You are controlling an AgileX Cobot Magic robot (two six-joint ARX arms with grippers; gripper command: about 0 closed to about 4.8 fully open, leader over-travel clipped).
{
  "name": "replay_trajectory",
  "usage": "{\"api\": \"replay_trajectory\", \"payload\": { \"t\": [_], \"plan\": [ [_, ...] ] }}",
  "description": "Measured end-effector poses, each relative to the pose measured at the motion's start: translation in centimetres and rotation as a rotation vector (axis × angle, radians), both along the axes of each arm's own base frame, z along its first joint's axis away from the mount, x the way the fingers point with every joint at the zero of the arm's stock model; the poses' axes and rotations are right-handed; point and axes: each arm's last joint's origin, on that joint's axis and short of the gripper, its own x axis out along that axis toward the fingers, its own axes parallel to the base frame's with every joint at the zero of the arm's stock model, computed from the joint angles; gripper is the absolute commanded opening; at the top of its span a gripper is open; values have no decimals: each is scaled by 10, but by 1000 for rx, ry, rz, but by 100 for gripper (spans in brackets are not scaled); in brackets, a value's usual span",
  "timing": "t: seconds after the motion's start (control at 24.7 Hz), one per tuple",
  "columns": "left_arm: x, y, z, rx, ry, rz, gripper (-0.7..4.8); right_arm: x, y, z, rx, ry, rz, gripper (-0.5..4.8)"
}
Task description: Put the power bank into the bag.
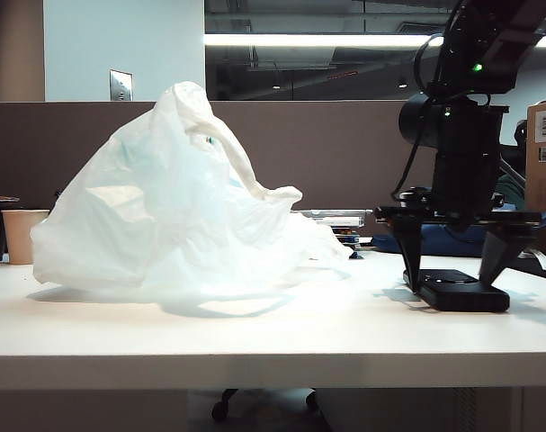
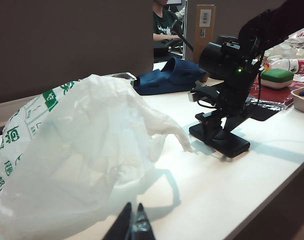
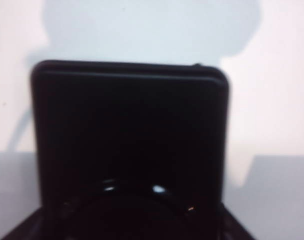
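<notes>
While your left pincer (image 2: 132,226) sits clenched at the lower edge, your right pincer (image 1: 456,270) straddles, fingers spread, the flat black rectangular power bank (image 1: 461,290) lying lengthwise on the white bench (image 1: 273,333), lower right, well apart from the translucent white plastic bag (image 1: 174,207).

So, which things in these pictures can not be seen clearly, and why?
- Inside of the translucent white plastic bag: exterior and left wrist views, its crumpled walls hide any contents and its mouth.
- Flat black rectangular power bank: right wrist view, blurred, lower end cut off; no marking readable.
- Right claw: exterior view, open, fingers astride the power bank; contact unclear.
- Left claw: left wrist view, shut, only its tips show at the edge.
</notes>
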Motion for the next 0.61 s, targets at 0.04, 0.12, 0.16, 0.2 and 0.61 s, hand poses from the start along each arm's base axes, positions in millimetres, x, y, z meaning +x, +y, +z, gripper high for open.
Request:
{"api": "replay_trajectory", "payload": {
  "t": [0.04,0.12,0.16,0.2,0.61],
  "plan": [
    [0,0,0,0,-1,0,-6,0,1,0,0,0,-3,332],
    [0,0,1,1,-13,0,-6,0,1,0,1,0,-4,332],
    [0,0,2,1,-24,0,-6,0,1,0,1,0,-4,331],
    [0,0,3,1,-37,0,-6,0,1,0,1,0,-5,330],
    [0,0,9,-1,-102,0,146,-1,1,2,3,1,-6,281]
  ]
}}
